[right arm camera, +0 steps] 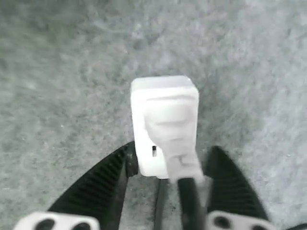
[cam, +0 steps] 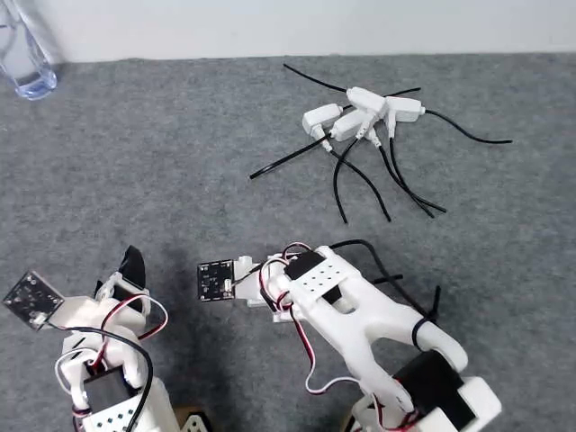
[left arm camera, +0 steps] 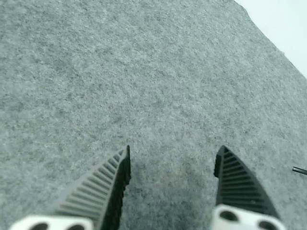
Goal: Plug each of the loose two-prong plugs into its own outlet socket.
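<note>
A cluster of white plugs and outlet sockets with black cables lies on the grey mat at the far right. My right gripper is closing on a separate white plug, which rests low over the mat with its black cable running back between the fingers. From above, that arm hides the plug, and its cable trails out to the right. My left gripper stands open over bare mat at the near left, with nothing between its fingers.
A clear plastic bottle stands at the far left corner by the white wall. Loose black cables fan out from the cluster toward the near side. Grey mat covers the table.
</note>
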